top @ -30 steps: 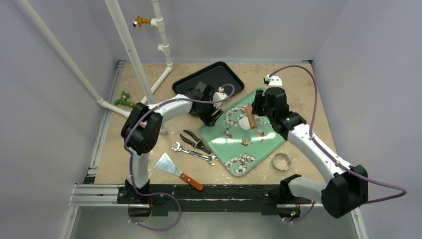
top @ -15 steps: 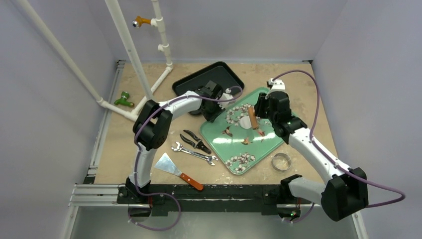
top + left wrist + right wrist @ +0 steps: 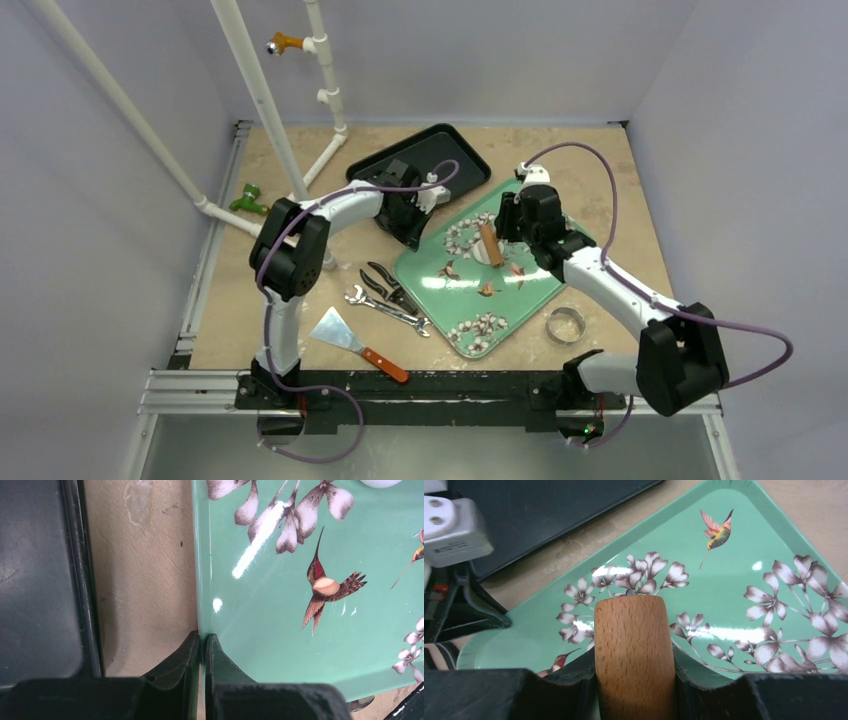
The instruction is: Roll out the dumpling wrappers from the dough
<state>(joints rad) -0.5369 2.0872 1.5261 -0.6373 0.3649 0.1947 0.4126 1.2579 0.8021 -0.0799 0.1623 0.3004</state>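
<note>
The green flowered tray (image 3: 520,295) lies in the middle of the table. On it a white piece of dough (image 3: 484,256) sits partly under a wooden rolling pin (image 3: 490,243); I cannot tell whether it is flat enough to be a dumpling wrapper. My right gripper (image 3: 498,230) is shut on the pin (image 3: 634,645), which points out over the tray (image 3: 724,580). My left gripper (image 3: 202,640) is shut on the tray's left rim (image 3: 196,580), one finger inside and one outside. The dough (image 3: 381,482) just shows at the top edge of the left wrist view.
A black tray (image 3: 430,160) lies behind the left gripper (image 3: 412,232). Pliers (image 3: 392,283), a wrench (image 3: 390,310) and a wooden-handled scraper (image 3: 355,343) lie left of the green tray. A metal ring (image 3: 565,325) sits at its right. White pipes (image 3: 265,110) stand at the back left.
My left gripper has closed onto the tray's rim, and the tray has shifted slightly left. My right gripper has lowered the rolling pin over the dough.
</note>
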